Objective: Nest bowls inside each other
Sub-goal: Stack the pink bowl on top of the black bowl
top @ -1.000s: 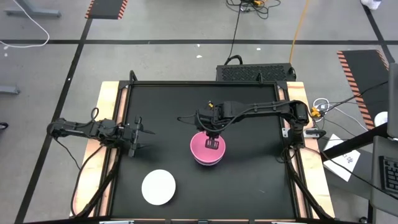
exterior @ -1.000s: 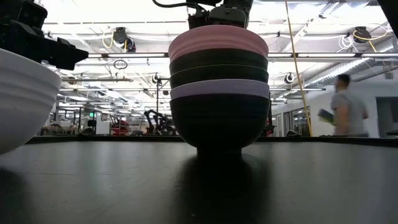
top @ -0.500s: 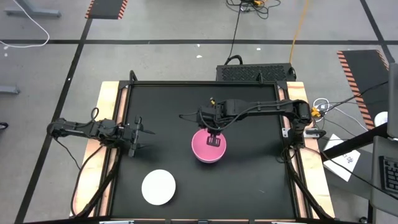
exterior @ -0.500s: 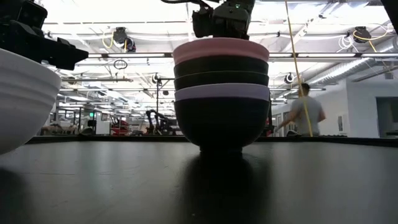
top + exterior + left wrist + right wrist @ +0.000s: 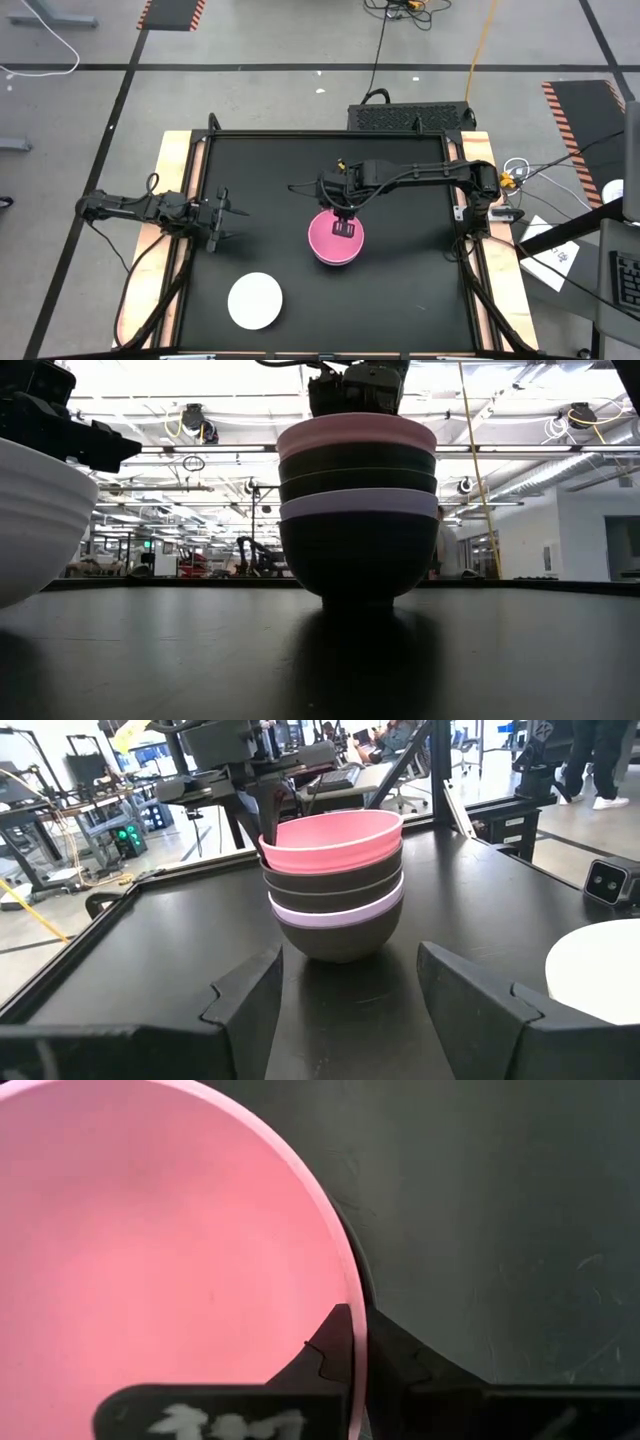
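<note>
Change: since the earlier frames the stack of bowls [image 5: 357, 510] had shifted slightly sideways with the right gripper [image 5: 344, 228], and the walking person had passed mostly out of the low view.
Right gripper: clenched on the rim of the pink bowl [image 5: 150, 1260], one finger inside, one outside.
Stack: directly beneath that gripper; pink on black, black, lavender [image 5: 340, 912], black.
White bowl [image 5: 255, 300]: alone, well apart from both grippers.
Left gripper [image 5: 221, 219]: released, waiting near the table's edge, facing the stack.
Surface: black table [image 5: 400, 290].
Room: bright workshop, ceiling lights.
</note>
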